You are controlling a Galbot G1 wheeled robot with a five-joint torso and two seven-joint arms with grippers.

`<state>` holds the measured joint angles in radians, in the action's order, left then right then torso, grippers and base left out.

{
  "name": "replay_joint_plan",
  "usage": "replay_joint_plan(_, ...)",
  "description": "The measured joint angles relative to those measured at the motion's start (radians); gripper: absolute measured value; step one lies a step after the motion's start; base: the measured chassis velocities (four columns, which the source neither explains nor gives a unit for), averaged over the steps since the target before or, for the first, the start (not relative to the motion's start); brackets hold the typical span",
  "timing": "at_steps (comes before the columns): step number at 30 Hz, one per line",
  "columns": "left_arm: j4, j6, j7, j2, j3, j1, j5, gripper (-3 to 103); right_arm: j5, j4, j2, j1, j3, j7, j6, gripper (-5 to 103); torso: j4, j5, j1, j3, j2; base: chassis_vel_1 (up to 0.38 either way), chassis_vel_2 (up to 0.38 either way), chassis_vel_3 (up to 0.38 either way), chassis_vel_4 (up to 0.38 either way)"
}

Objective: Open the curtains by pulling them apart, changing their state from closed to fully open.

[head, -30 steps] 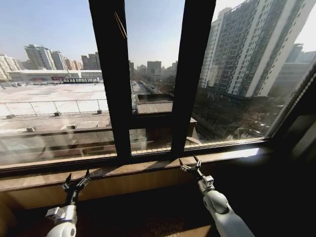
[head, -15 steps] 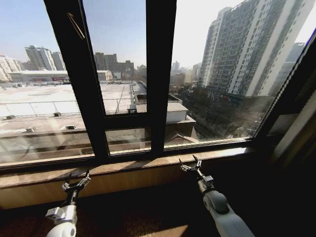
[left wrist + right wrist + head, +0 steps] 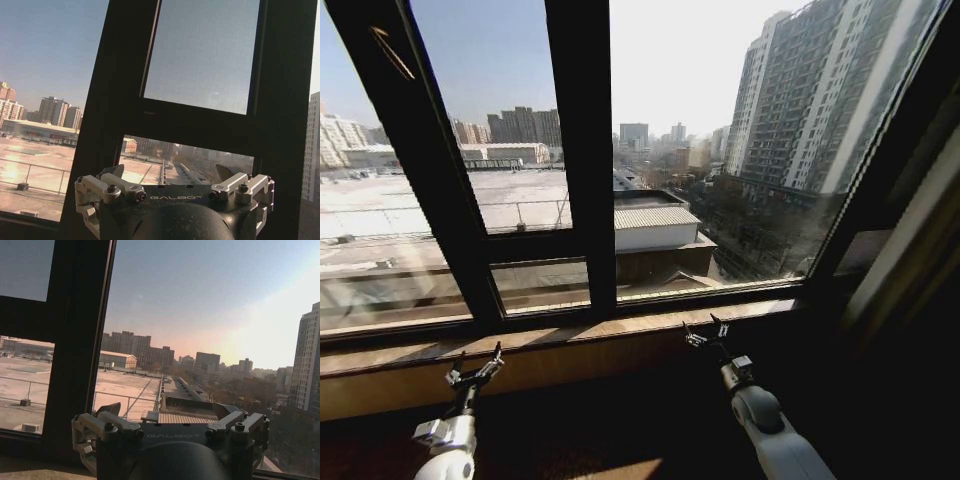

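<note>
My left gripper [image 3: 475,368] hangs low in front of the wooden window sill [image 3: 570,340], open with nothing between its fingers. My right gripper [image 3: 708,333] is held at the same height further right, also open and empty. In the left wrist view the left gripper [image 3: 170,172] points at the dark window frame [image 3: 200,130]. In the right wrist view the right gripper [image 3: 167,410] faces bare glass and the city beyond. A pale cream strip [image 3: 910,235] runs down the window's right edge. I cannot tell whether it is one of the curtains.
Dark window mullions [image 3: 582,150] divide the glass ahead. The wall below the sill [image 3: 620,400] lies in deep shadow. Outside are rooftops and a tall apartment block [image 3: 810,100].
The head camera has swung to the right, so the window frame has slid left in the picture and the cream strip has come into view. Both arms keep their pose.
</note>
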<state>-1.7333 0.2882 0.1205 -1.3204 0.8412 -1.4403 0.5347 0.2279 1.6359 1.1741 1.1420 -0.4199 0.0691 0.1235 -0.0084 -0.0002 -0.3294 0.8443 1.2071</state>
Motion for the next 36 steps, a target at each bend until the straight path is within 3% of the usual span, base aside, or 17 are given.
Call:
replay_joint_plan(2,0.0,0.0,-0.001,0.0,0.0,0.0,0.0,100,0.0,0.0,0.0,0.0,0.0,0.0,0.0,100,0.0005,-0.0013,0.0,0.0,0.0,0.017,0.013,-0.029,-0.02)
replay_joint_plan(18,0.0,0.0,-0.001,0.0,0.0,0.0,0.0,100,0.0,0.0,0.0,0.0,0.0,0.0,0.0,100,0.0002,-0.0001,0.0,0.0,0.0,0.03,-0.04,-0.026,0.042)
replay_joint_plan(36,0.0,0.0,-0.001,0.0,0.0,0.0,0.0,100,0.0,0.0,0.0,0.0,0.0,0.0,0.0,100,0.0001,0.0001,0.0,0.0,0.0,0.194,-0.309,-0.211,0.314)
